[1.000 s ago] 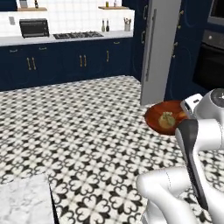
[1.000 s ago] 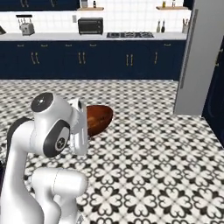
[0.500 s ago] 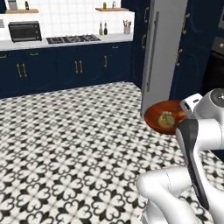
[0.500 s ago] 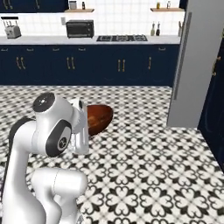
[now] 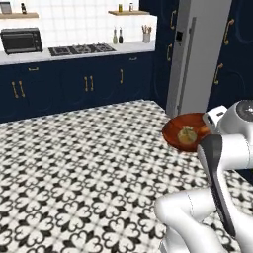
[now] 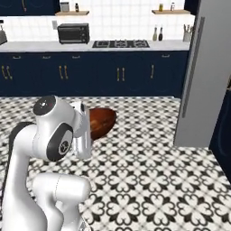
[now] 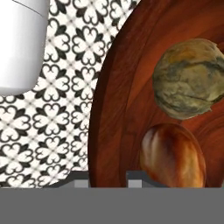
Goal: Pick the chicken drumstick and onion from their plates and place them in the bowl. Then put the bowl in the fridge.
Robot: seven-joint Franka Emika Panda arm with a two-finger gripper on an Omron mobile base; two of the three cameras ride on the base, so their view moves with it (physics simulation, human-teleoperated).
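My gripper (image 7: 108,180) is shut on the rim of the glossy red-brown bowl (image 7: 122,87), which hangs above the tiled floor in front of the arm. Inside the bowl lie the round olive-tan onion (image 7: 190,78) and the reddish-brown chicken drumstick (image 7: 173,155), side by side. The left base view shows the bowl (image 5: 170,132) with the onion (image 5: 187,135) in it, beside the white hand. From the right base view the bowl (image 6: 103,122) is seen from its outside. The grey fridge (image 5: 202,54) stands just beyond, its door open. The plates are out of view.
Black-and-white patterned floor (image 5: 74,168) spreads to the left. Navy cabinets (image 5: 74,86) with a white counter, a stove (image 5: 81,49) and a microwave (image 5: 21,39) line the back wall. Tall navy cabinets (image 5: 237,64) flank the fridge (image 6: 207,76) on its right.
The whole picture has shifted: the base has moved, and the fridge now looms larger and nearer. The bowl stays in the gripper with both foods in it.
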